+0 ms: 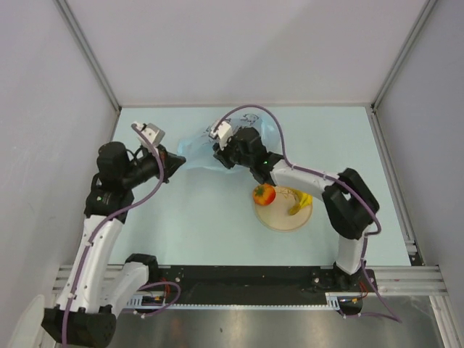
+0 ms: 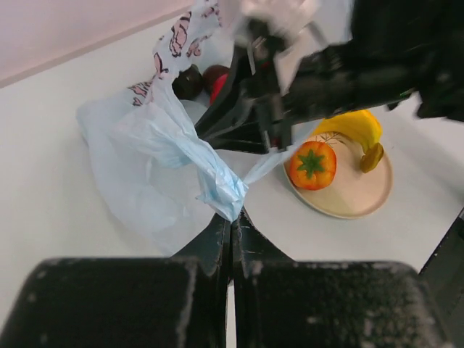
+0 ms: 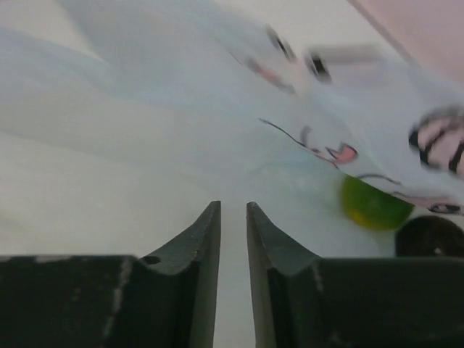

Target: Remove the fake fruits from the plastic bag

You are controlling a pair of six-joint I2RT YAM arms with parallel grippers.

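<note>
Light blue, translucent film is spreading in crinkles across the far middle of the table point(image 1: 188, 225). This is the plastic bag point(image 2: 138, 159), with a white patch of small printed pictures, and it is lying between the two arms. The left gripper point(image 2: 230, 217) is clamping its fingers tight on a twisted bunch of the bag's film at the bag's left edge. The right gripper point(image 3: 233, 214) is reaching in at the bag from the right and hanging low over the film. Its fingers are standing a slim gap apart with only pale plastic showing behind the gap, and I cannot tell whether they are touching the film. Three of the fake fruits point(image 2: 188, 82) are lying at the bag's far end, partly covered by the printed patch. A green one point(image 3: 371, 204) and a dark maroon one point(image 3: 431, 235) are sitting close together, ahead and to the right of the right fingers. A red apple point(image 2: 216, 76) is showing just beside the maroon one in the left wrist view. Two more are resting outside the bag on the round tan plate point(image 1: 279, 221), which is sitting near the bag on its near-right side. An orange-red round one point(image 1: 264, 193) with a green calyx is lying at the plate's left edge. A yellow banana point(image 1: 299, 201) is lying just beside it on the right.
</note>
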